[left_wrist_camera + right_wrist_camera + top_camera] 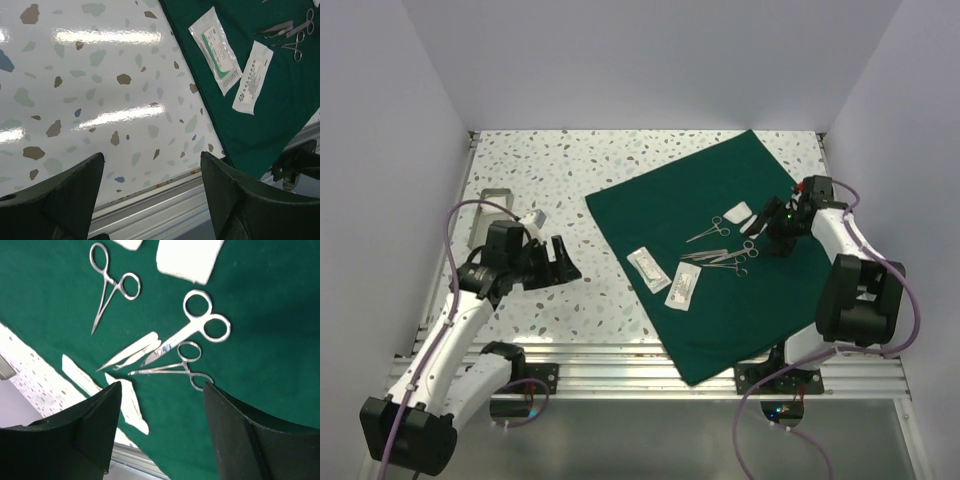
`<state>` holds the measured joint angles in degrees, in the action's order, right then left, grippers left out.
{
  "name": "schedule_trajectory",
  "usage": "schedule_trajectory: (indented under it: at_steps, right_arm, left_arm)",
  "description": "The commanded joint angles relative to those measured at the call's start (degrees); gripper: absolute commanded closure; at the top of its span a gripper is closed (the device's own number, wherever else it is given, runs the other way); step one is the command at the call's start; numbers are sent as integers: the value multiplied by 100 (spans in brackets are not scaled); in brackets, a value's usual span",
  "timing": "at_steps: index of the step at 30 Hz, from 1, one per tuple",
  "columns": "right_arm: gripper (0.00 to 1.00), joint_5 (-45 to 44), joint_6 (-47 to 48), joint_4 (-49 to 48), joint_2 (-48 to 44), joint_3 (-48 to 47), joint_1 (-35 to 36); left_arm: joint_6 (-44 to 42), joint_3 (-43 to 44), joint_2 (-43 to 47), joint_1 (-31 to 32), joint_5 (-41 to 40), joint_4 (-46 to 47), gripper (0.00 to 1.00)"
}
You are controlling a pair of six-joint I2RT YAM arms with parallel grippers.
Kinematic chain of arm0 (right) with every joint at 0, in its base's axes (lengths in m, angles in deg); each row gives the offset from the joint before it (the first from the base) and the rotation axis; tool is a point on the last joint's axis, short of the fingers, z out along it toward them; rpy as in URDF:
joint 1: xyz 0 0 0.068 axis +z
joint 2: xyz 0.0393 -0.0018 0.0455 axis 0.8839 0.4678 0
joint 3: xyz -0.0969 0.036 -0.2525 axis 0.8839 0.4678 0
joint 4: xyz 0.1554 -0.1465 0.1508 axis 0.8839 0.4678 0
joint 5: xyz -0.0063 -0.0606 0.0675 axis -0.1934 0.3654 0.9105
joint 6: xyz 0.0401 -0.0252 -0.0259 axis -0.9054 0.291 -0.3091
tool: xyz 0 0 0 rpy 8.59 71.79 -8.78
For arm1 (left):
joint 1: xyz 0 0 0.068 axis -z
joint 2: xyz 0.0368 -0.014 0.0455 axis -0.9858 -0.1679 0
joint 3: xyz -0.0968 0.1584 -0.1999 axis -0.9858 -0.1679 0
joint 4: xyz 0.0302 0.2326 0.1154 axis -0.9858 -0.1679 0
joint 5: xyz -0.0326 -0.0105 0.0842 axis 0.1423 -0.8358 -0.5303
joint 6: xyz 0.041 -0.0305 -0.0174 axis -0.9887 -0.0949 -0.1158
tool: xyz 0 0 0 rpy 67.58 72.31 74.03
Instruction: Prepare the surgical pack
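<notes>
The dark green drape lies spread flat on the right half of the table. On it lie a hemostat, tweezers, scissors, a white gauze pad and two white packets. My right gripper hovers open and empty above the instruments; its wrist view shows the scissors, the tweezers and a second hemostat between the fingers. My left gripper is open and empty over bare table left of the drape. A small steel tray sits at the far left, partly hidden by the left arm.
The table is white speckled terrazzo, walled at the back and sides. An aluminium rail runs along the near edge, and the drape's near corner hangs over it. The left wrist view shows both packets on the drape.
</notes>
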<state>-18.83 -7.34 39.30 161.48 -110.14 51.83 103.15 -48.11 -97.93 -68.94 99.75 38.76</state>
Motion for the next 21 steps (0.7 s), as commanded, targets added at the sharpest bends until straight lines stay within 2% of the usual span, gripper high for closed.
schedule_trajectory:
  at_steps: [1,7,12,21]
  right_arm:
    - [31,-134,75,-628,302,-90,-26]
    - [36,-82,-197,-1411,1014,-213,-149]
    - [45,112,-285,-1841,1401,-310,-176]
    - [51,130,-452,-2079,1744,-415,-272]
  left_arm:
    - [-263,201,-173,266,296,218,18]
    - [-315,324,-428,539,322,148,18]
    - [-377,429,-561,600,270,95,18]
    - [-359,465,-850,600,305,201,18]
